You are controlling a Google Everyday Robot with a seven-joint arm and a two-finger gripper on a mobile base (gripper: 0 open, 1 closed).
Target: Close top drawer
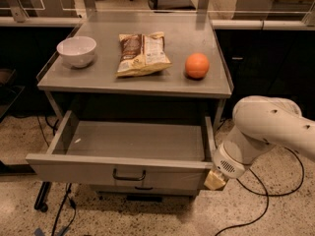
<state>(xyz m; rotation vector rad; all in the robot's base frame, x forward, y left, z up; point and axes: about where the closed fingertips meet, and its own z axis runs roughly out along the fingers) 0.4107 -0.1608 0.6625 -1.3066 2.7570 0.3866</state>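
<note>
The top drawer (98, 168) stands pulled well out from under the bench (147, 85), its front panel and dark loop handle (129, 175) facing the room. The gripper (215, 180) sits low at the drawer's right front corner, touching or just beside the end of the panel. From here I cannot tell whether it is open or closed, and it does not look to have hold of anything. To my eye the step in hand is the push itself. A shove from that far corner would likely twist the drawer on its runners and make it bind, so I would want the contact moved in along the panel towards the handle, then a flat, steady press straight back towards the bench. The white arm (266, 127) bends in from the right, so it should stay low and follow the drawer in without its elbow swinging into the bench leg. A gentle pace would suit, since the bowl (76, 50), the chip bag (142, 53) and above all the round orange (197, 65) sit on top, and a hard slam could set the orange rolling.
</note>
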